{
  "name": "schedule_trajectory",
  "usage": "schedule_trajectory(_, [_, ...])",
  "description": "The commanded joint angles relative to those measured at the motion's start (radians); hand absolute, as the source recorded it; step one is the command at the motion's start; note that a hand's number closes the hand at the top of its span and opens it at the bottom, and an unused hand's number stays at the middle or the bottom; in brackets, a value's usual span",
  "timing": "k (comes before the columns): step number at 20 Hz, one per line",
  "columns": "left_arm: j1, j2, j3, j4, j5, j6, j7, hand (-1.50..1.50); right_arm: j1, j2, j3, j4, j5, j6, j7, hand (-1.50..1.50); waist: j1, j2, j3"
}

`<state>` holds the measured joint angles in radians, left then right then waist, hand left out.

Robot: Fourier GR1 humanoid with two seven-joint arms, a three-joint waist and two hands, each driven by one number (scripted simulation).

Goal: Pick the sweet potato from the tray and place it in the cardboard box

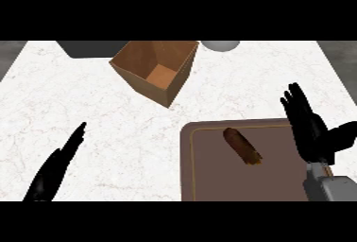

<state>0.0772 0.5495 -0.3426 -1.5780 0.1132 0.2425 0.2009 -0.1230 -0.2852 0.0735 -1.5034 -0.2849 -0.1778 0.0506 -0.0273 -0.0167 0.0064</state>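
potato on the tray, both hands open

the box (155, 71) stands at the far middle of the counter (105, 123), turned so one corner points toward the near side. its top is open, its walls are brown cardboard, and a paler orange-brown floor shows inside. nothing can be seen in it.

the tray (209, 184) lies at the near right, a flat brownish-mauve slab with rounded corners and a thin lighter line running just inside its rim. the only thing on it is the potato (242, 146), which rests in the far half of the tray, well apart from the box.

the potato is long and narrow, dark reddish brown, lying at a slant with its far end to the left and its near end to the right. the near end looks rougher and a shade more orange.

the right hand (310, 130) hovers at the tray's right edge, just beside the potato and not touching it. its fingers are straight and point to the far side, the thumb spread out to the right; it holds nothing. the grey forearm comes in from the near right.

the left hand (59, 165) shows at the near left over bare counter, fingers straight and pointing far and slightly right, holding nothing.

a dark grey thing (90, 47) and a pale round thing (220, 45) sit at the far edge, on either side of the box.
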Motion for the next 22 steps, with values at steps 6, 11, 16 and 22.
schedule_trajectory(6, [-0.123, 0.080, 0.143, 0.049, -0.090, 0.098, -0.050, 0.00, -0.168, -0.235, 0.333, -0.098, 0.161, 0.453, 0.009, -1.50, 0.123, 0.018, -0.012])
schedule_trajectory(11, [-0.133, 0.053, 0.146, 0.080, -0.078, 0.106, -0.050, 0.00, -0.254, -0.497, 0.451, -0.123, 0.510, 0.567, -0.233, -1.50, 0.093, 0.029, -0.007])
schedule_trajectory(16, [-0.154, 0.067, 0.204, 0.156, -0.057, 0.082, -0.073, 0.00, -0.284, -0.532, 0.374, 0.091, 0.397, 0.728, -0.664, -1.50, 0.059, 0.029, -0.005])
schedule_trajectory(22, [-0.167, 0.023, 0.197, 0.190, -0.069, 0.086, -0.113, 0.00, -0.527, -0.526, 0.433, 0.187, 0.670, 0.660, -0.754, -1.50, 0.075, 0.027, -0.006])
